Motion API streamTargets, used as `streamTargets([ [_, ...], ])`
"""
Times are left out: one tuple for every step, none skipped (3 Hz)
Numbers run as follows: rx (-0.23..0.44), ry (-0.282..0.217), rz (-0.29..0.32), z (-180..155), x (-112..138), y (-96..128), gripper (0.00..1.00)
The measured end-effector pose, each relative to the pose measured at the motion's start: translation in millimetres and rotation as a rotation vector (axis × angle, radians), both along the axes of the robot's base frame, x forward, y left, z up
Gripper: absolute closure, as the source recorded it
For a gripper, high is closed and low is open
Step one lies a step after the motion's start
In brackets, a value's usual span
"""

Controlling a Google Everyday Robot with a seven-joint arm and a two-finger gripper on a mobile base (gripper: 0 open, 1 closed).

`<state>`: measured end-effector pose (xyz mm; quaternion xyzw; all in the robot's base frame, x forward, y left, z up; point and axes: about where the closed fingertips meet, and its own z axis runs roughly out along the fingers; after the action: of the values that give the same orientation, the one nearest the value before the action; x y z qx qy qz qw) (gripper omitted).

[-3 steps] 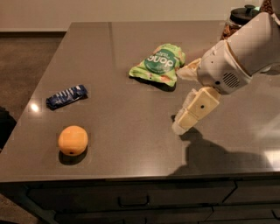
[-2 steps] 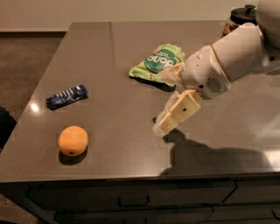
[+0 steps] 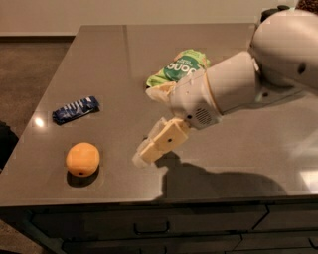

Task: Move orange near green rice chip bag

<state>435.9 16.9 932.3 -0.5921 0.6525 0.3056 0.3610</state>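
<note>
Your gripper (image 3: 147, 124) has swung left, jaws spread and empty. You'll see the orange (image 3: 83, 158) unmoved at lower left, well apart from the green rice chip bag (image 3: 181, 67) at upper centre.

Gripper (image 3: 161, 141) low over the table (image 3: 99, 59), front centre, just below the green rice chip bag (image 3: 179, 69). Lower right part of the bag hidden behind the arm (image 3: 233, 89); white logo letters blurred and partly covered. Arm cut off by the right edge. Dark object (image 3: 273, 10) at top right mostly hidden behind the arm, not identifiable. Print on the blue wrapper (image 3: 75, 109) too blurred to read. Right end of the table cut by the edge; drawer fronts (image 3: 149, 233) cut at the bottom.
</note>
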Motion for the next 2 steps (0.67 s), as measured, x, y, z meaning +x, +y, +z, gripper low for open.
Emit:
streamTargets([
  [0.044, -0.043, -0.011, -15.9, -3.7, 37.0, 0.0],
  [0.053, -0.043, 0.004, -28.6, -7.5, 61.8, 0.0],
])
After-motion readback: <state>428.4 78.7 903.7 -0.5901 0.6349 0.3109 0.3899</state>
